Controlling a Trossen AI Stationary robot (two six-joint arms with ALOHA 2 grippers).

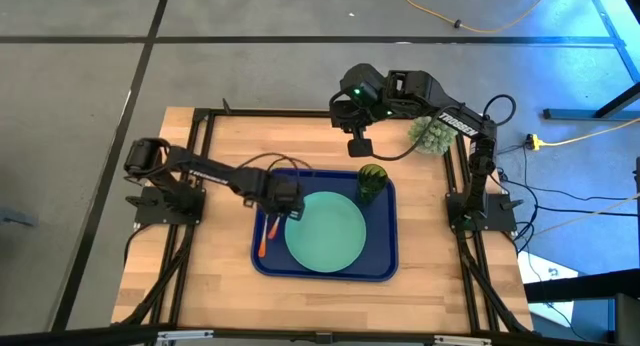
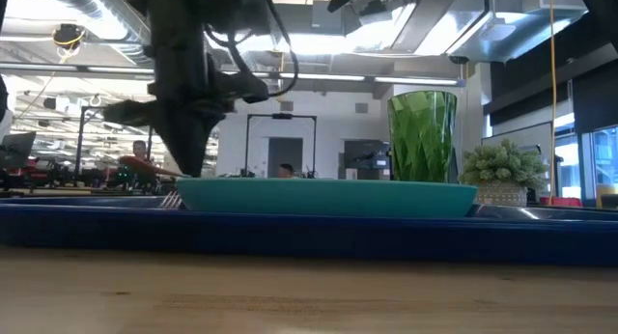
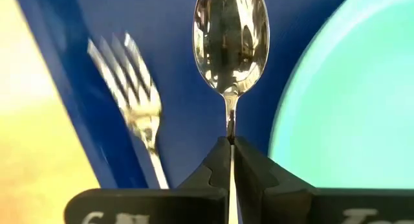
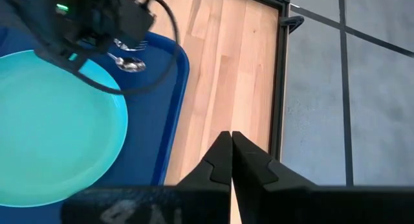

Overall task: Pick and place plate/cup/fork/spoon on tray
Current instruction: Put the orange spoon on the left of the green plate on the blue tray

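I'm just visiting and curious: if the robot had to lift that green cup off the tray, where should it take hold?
Probably at the rim, coming straight down from above. The cup stands upright with its mouth open upward, in a corner of the tray, with the plate close beside it, so a sideways approach looks cramped.

Floor (image 1: pixel 80 86): grey, divided by dark seams. Yellow cable (image 1: pixel 470 21) loops across it beyond the table; further cables (image 1: pixel 570 201) trail beside the table's right edge. Table (image 1: pixel 215 286): pale wood planks. Room behind: open hall, exposed ceiling ducts (image 2: pixel 87 11), long strip lights (image 2: pixel 319 78), dark doorway (image 2: pixel 285 151), a seated person (image 2: pixel 143 158) in red.
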